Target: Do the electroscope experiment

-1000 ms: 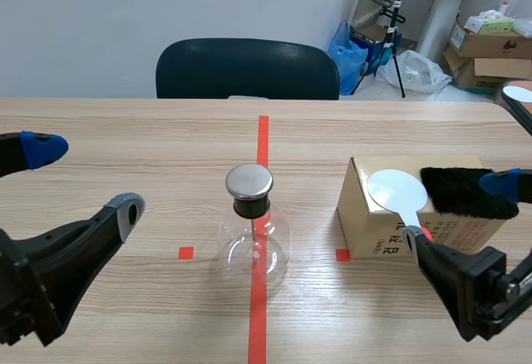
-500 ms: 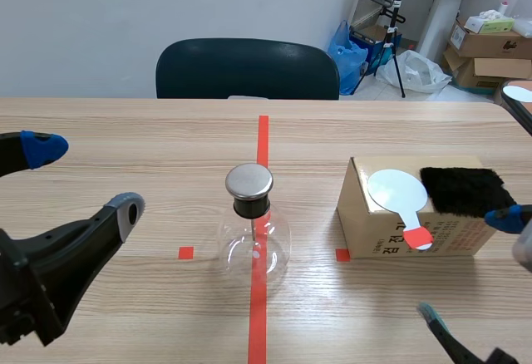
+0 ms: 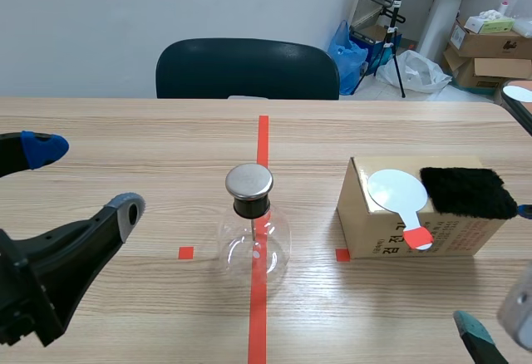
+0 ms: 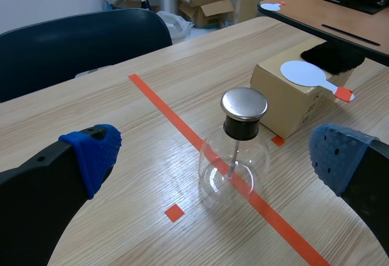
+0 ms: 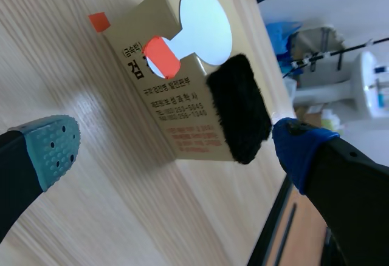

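A glass electroscope flask [image 3: 253, 243] with a metal cap stands on the red centre line, and my left gripper [image 3: 83, 179] is open to its left, well apart from it. In the left wrist view the flask [image 4: 234, 175] is ahead of the open left gripper [image 4: 216, 150]. To the right, a cardboard box [image 3: 374, 227] carries a white disc paddle [image 3: 396, 189] with a red handle and a black fur pad [image 3: 467, 191]. My right gripper [image 3: 499, 273] is open near the table's front right corner. In the right wrist view the box [image 5: 176, 114], paddle [image 5: 203, 17] and fur [image 5: 240, 108] lie ahead of the right gripper [image 5: 176, 144].
A dark chair [image 3: 247, 69] stands behind the table's far edge. A second table [image 3: 519, 102] with another white paddle sits at the far right. Boxes and bags lie on the floor behind. Small red tape squares flank the flask.
My right gripper has drawn back from the paddle's red handle toward the table's near right corner, uncovering the handle. The left arm, flask and box have not moved.
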